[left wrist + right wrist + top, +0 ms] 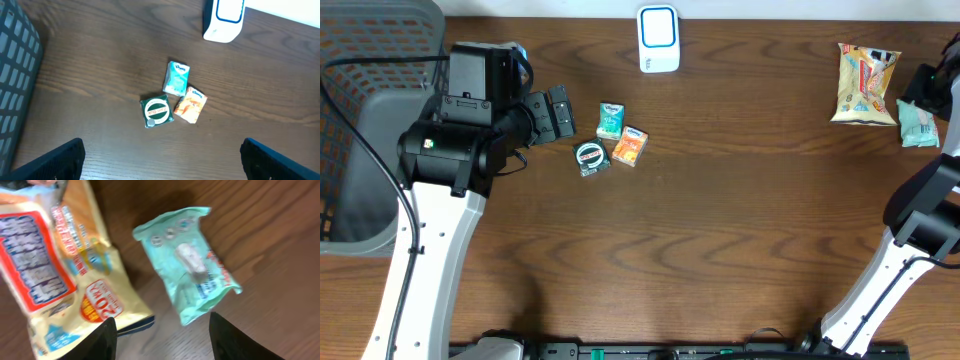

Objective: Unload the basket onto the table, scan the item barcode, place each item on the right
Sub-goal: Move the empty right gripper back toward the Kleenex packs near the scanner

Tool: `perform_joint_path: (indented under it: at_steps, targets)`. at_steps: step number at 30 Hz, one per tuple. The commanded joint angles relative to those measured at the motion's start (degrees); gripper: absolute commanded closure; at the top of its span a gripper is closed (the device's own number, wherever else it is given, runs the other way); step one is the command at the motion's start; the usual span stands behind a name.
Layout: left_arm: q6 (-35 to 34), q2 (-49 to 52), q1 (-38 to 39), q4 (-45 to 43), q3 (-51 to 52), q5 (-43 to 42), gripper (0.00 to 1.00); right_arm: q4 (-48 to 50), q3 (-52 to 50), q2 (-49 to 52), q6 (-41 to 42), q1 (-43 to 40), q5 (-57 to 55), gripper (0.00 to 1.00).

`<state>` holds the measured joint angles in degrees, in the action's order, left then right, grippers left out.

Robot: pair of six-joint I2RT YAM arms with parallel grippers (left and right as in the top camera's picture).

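Right gripper (pixel 162 324) hangs with its jaws apart and nothing between them. The mint-green packet (pixel 192 262) lies flat on the table (pixel 280 225) just beyond the fingertips, close beside the yellow snack bag (pixel 60 270). That closeness is the first worry: come down a touch to the left and a finger catches the bag's edge, dragging both or pinching the wrong one.

The packet is soft and crinkly, I'd judge, so a shallow pinch could let it slip or fold on the lift. Fold it and the barcode creases, and the scan fails. I can't make out a barcode on the upturned face, the view being rather blurred, so it may sit underneath and need turning.

And it's a long carry: the scanner (pixel 658 38) stands at the far edge, well apart from this corner, so a weak hold has plenty of time to give way.

Over on the other side, the left gripper (pixel 161 147) hovers wide open and empty above a tight cluster of a teal tissue pack (pixel 176 78), an orange tissue pack (pixel 190 104) and a square green packet (pixel 158 111), the packet just touching its neighbours. Reach in there and one jaw likely shoves the others aside, possibly toward the basket (pixel 360 120).
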<state>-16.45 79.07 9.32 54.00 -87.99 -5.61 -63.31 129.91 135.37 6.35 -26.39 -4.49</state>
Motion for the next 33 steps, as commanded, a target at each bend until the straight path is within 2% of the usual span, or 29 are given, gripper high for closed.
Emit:
perform_joint_path:
  at_steps: [1,4,5,12,16,19,23,25,26,27,28,32,33]
  targets:
    - [0.3,-0.1,-0.1,0.2,-0.4,0.7,0.02,-0.6,-0.3,-0.2,0.0,0.9,11.8,0.46]
    - [0.3,-0.1,-0.1,0.2,-0.4,0.7,0.02,-1.0,-0.3,-0.2,0.0,1.8,21.7,0.47]
    - [0.3,-0.1,-0.1,0.2,-0.4,0.7,0.02,-1.0,-0.3,-0.2,0.0,2.6,26.0,0.51]
    - [0.3,-0.1,-0.1,0.2,-0.4,0.7,0.02,-1.1,-0.1,-4.3,6.3,5.5,27.4,0.51]
    - [0.3,-0.1,-0.1,0.2,-0.4,0.7,0.02,-4.7,-0.1,-8.1,3.3,8.0,39.2,0.50]
    - [0.3,-0.1,-0.1,0.2,-0.4,0.7,0.02,-8.5,-0.1,-8.5,-0.5,11.5,46.9,0.44]
    - [0.3,-0.1,-0.1,0.2,-0.4,0.7,0.02,-12.5,-2.4,-8.3,-6.7,19.6,46.1,0.43]
    - [0.3,-0.1,-0.1,0.2,-0.4,0.7,0.02,-12.1,-5.0,-8.3,-6.8,25.0,43.9,0.38]
    - [0.3,-0.1,-0.1,0.2,-0.4,0.7,0.02,-10.8,-6.5,-8.3,-6.8,27.5,43.3,0.46]
    - [0.3,-0.1,-0.1,0.2,-0.4,0.7,0.02,-9.2,-7.9,-8.3,-6.5,29.6,42.7,0.46]
    - [0.3,-0.1,-0.1,0.2,-0.4,0.7,0.02,-6.7,-9.8,-8.3,-4.7,32.1,41.3,0.45]
    - [0.3,-0.1,-0.1,0.2,-0.4,0.7,0.02,1.6,-15.8,-8.3,6.6,39.8,37.3,0.27]
    - [0.3,-0.1,-0.1,0.2,-0.4,0.7,0.02,3.2,-16.8,-8.3,7.7,41.5,37.4,0.28]
